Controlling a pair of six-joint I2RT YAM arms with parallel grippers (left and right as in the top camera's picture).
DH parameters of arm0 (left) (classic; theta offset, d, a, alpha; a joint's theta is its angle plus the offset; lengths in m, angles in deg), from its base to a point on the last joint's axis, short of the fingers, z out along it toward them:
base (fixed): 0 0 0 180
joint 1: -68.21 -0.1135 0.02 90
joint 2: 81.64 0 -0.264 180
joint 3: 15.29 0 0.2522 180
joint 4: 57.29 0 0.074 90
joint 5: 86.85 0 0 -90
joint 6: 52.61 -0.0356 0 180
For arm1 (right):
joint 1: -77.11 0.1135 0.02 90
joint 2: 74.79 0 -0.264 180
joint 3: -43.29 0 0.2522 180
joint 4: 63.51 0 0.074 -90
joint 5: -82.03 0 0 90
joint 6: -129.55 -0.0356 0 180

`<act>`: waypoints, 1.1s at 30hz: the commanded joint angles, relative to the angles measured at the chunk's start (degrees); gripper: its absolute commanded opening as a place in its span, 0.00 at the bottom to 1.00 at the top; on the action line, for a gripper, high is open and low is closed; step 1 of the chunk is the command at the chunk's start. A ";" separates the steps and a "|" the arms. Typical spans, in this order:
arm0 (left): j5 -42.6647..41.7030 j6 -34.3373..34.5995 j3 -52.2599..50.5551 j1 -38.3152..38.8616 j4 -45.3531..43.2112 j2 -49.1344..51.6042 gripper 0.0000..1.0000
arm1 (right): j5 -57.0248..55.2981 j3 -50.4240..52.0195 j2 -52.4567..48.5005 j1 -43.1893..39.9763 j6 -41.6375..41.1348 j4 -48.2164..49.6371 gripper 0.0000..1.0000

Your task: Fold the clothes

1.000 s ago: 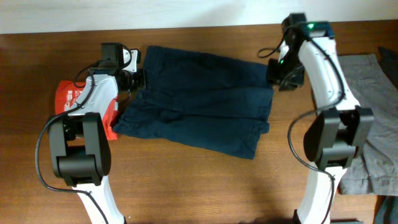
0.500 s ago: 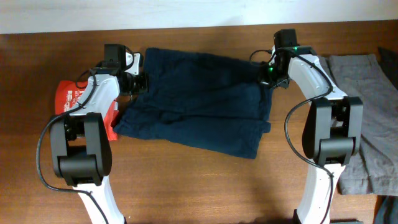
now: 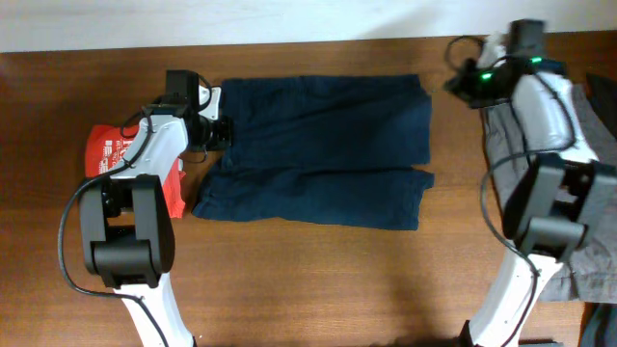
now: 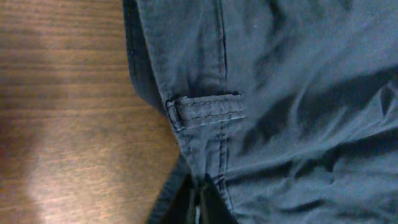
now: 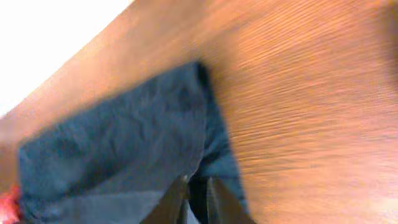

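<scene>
1. Navy shorts (image 3: 318, 145) are shown spread flat across the middle of the table (image 3: 318, 289). The waist is to the left and the two legs run to the right, side by side. No fold is judged to be made yet.
2. The left gripper (image 3: 222, 132) is set at the waist edge, close to a belt loop (image 4: 208, 107). Its jaws are nearly together, and the cloth edge appears to be nipped between them. This hold is judged to anchor the waist so that the cloth lies smooth.
3. The right gripper (image 3: 461, 85) is seen over bare wood, just beyond the upper right corner of the navy shorts and apart from them. In its blurred wrist view the fingers are parted and nothing is held. It is judged to be free to take a fresh hold.
4. A red T-shirt (image 3: 108, 152) lies partly under the left arm, just beside the lower left corner of the navy shorts. Whether the two touch cannot be told. It could be caught up if that corner is dragged.
5. Grey shorts (image 3: 600, 145) lie at the right edge beneath the right arm, apart from the navy shorts. They are not judged to block a fold.
</scene>
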 commanded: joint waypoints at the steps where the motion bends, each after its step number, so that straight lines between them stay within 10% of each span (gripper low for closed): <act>1: 0.96 0.07 3.30 -0.46 1.01 0.02 0.17 | 3.78 -3.72 0.28 -2.73 2.56 -3.52 0.48; 13: 0.98 0.07 15.69 -0.63 11.13 0.02 0.45 | -5.09 -2.62 0.26 2.80 10.49 -40.85 0.55; 33: 5.97 -2.49 40.85 -9.62 59.78 -4.57 0.33 | -8.26 0.09 15.67 13.77 15.26 -49.40 0.46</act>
